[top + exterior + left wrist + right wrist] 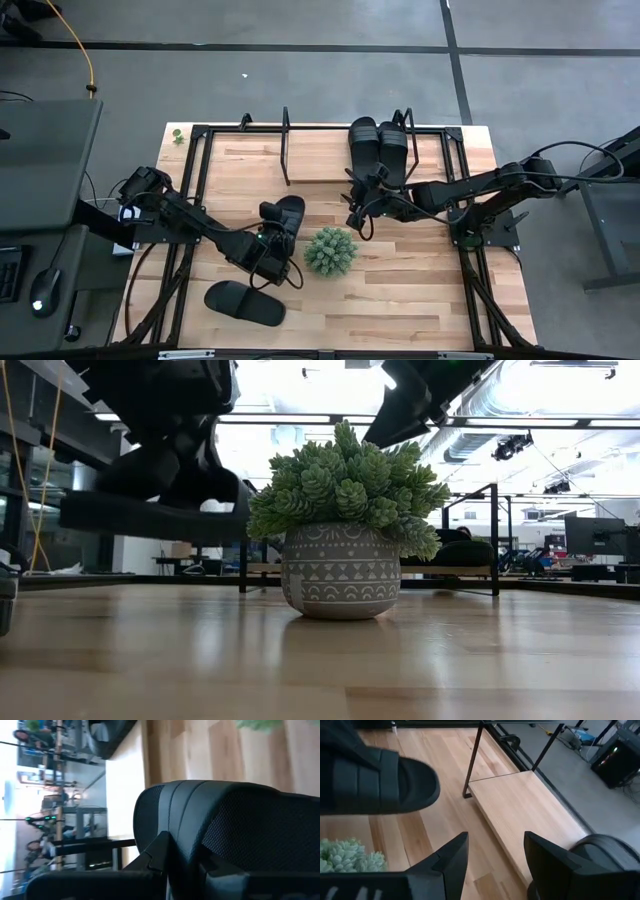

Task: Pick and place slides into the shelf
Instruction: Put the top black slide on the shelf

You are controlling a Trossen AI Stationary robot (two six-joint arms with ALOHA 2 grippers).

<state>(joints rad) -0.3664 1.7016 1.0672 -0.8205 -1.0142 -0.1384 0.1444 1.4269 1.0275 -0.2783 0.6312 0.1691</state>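
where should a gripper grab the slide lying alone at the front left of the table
By the strap. That slide lies flat and apart from the plant, so coming straight down from above looks best, fingers either side of the raised strap near its right end. The left gripper is nearest but already holds another slide; the right gripper is open.

Grey floor surrounds the wooden table, crossed by dark seams. A dark desk with a mouse stands beside the table. Ceiling lights glow above it.
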